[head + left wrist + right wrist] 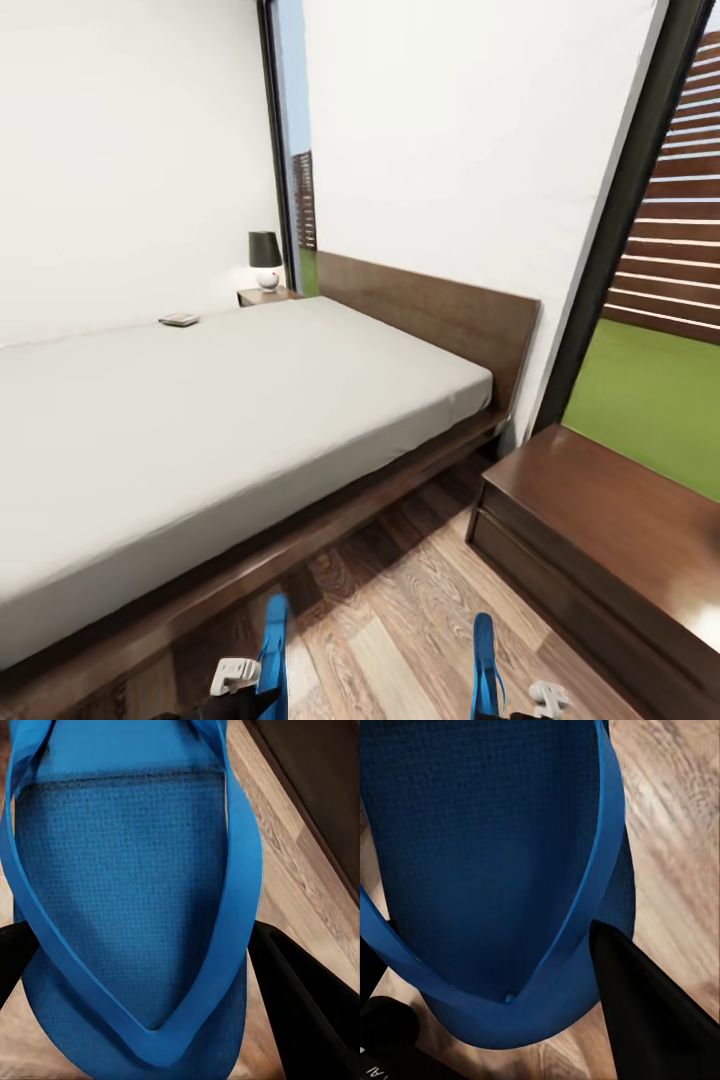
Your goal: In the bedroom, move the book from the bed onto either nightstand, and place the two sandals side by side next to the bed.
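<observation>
Each claw pinches a light, floppy blue sandal: left sandal (pixel 127 892), right sandal (pixel 487 870); grip the sole edge.

Two blue sandals (pixel 273 640) (pixel 484 650) are cut off by the head view's near edge, their toes hidden. The bed (pixel 200 420) runs off the left edge. On its far side, the book (pixel 179 320) is too small for its cover to be read. The cabinet (pixel 610 540) at right is cropped.
</observation>
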{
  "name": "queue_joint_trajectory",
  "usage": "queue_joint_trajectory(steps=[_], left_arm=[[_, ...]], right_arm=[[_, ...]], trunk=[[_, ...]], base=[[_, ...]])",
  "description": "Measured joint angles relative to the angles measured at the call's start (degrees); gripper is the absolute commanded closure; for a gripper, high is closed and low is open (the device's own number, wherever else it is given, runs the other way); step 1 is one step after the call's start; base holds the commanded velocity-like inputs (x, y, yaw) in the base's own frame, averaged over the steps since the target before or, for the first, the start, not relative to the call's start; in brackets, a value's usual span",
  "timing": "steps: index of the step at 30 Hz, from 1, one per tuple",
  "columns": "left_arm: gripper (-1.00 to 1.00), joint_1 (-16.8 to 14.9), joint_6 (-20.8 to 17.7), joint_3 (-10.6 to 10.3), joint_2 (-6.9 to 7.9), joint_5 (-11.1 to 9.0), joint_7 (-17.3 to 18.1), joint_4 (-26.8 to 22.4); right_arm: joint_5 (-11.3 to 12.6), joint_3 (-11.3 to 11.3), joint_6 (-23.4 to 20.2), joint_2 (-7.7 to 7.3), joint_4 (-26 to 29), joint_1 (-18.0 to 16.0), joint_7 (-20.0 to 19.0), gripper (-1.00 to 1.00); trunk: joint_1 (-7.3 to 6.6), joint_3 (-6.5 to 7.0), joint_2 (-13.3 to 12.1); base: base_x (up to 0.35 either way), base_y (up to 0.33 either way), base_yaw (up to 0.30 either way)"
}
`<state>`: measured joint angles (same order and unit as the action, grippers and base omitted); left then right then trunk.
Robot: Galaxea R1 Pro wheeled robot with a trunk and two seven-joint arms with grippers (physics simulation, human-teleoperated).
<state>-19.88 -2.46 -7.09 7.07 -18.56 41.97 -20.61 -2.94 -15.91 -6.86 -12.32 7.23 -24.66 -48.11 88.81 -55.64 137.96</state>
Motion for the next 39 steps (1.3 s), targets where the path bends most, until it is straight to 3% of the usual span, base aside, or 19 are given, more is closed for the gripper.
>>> queue_joint_trajectory(steps=[39], left_arm=[[1.00,-0.01,0.00,0.01,0.00,-0.02,-0.02,0.01]], right_arm=[[-0.01,-0.02,0.00,-0.06,0.04,0.00,-0.04,1.00]], trunk=[[0.00,0.00,0.00]], base=[[-0.013,0.000,0.292]])
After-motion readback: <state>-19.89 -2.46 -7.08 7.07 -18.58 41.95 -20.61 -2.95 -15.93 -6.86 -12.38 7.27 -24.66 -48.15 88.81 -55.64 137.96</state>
